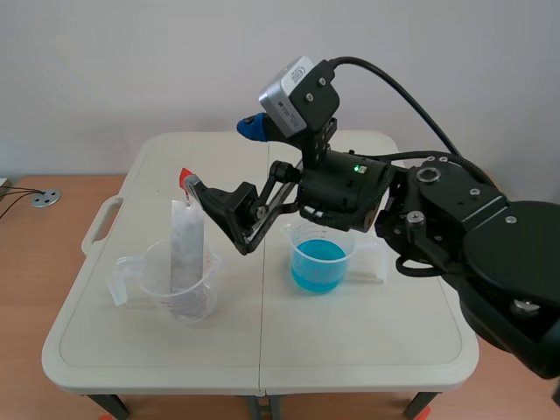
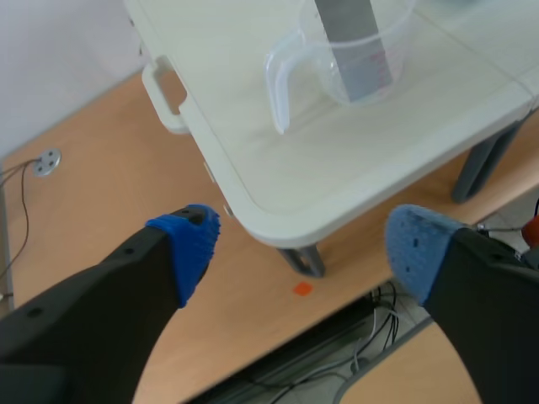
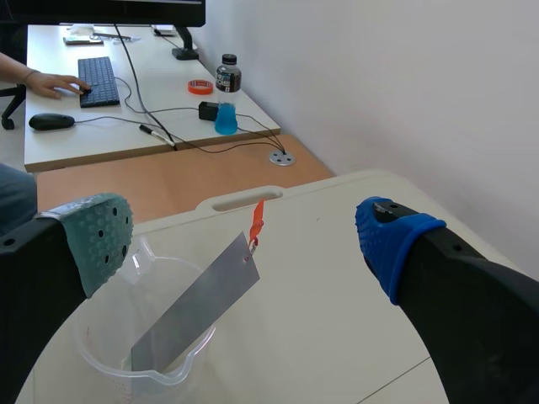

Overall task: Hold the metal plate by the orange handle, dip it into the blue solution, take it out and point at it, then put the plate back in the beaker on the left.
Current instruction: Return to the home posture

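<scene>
Scene view: the right arm [image 1: 472, 236] comes in from the right and extends past the middle of the tabletop [image 1: 350, 341]. The right arm's jaws stand wide at the top of the metal plate [image 1: 186, 229]. One finger carries a blue pad [image 1: 252, 129] held high. The other, lower finger has its tip just beside the orange handle [image 1: 187, 178]. The plate stands nearly upright in the clear beaker [image 1: 179, 297] on the left side of the tabletop, its handle poking above the rim. A second beaker holding the blue solution [image 1: 318, 264] sits near the middle, under the arm's wrist and apart from the first. Its clear handle sticks out to the right.

In the right wrist view the grey-green pad [image 3: 101, 236] and the blue one are far apart. The plate leans in its beaker ahead of and between them, the orange handle uppermost, with open space on both sides, so nothing is gripped. Beyond the tabletop a desk [image 3: 126, 126] carries a keyboard [image 3: 99, 81], a mouse [image 3: 50, 122] and a bottle [image 3: 226, 105] with blue liquid. A person's hand [image 3: 55, 82] rests by the keyboard.

In the left wrist view the left arm's jaws are also wide and hold nothing. The blue pads [image 2: 192, 246] hang off the tabletop's near corner, above the wooden desk [image 2: 93, 210]. The clear beaker with the plate is well ahead of them.
</scene>
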`<state>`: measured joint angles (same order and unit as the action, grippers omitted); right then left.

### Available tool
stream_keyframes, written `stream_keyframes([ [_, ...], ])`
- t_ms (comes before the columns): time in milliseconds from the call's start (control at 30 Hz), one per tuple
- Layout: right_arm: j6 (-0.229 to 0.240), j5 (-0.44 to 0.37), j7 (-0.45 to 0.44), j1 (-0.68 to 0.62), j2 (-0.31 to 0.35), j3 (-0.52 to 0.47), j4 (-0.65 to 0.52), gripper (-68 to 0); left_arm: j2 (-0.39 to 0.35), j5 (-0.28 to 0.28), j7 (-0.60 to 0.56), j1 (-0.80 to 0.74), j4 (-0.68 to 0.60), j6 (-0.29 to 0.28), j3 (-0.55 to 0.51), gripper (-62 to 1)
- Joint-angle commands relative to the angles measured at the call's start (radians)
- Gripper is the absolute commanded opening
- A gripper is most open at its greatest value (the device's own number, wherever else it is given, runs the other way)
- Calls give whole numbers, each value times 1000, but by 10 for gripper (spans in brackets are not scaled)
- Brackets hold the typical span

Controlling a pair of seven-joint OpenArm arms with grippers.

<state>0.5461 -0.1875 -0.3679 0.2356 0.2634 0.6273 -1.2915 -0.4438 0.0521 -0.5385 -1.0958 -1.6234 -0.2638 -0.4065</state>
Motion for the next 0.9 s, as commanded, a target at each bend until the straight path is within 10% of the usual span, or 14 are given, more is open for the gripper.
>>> stream_keyframes([
  [0,-2,-38,19,-24,18,-12,-58,-106,-3,10,-23,10,-14,-2,-9,-93],
  [433,-140,-165,200,-320,215,-103,-465,-106,-6,11,-14,152,-15,-16,18,11],
  [867,-156,-161,231,-675,227,-384,-656,-115,-3,92,168,344,-56,-11,135,10],
])
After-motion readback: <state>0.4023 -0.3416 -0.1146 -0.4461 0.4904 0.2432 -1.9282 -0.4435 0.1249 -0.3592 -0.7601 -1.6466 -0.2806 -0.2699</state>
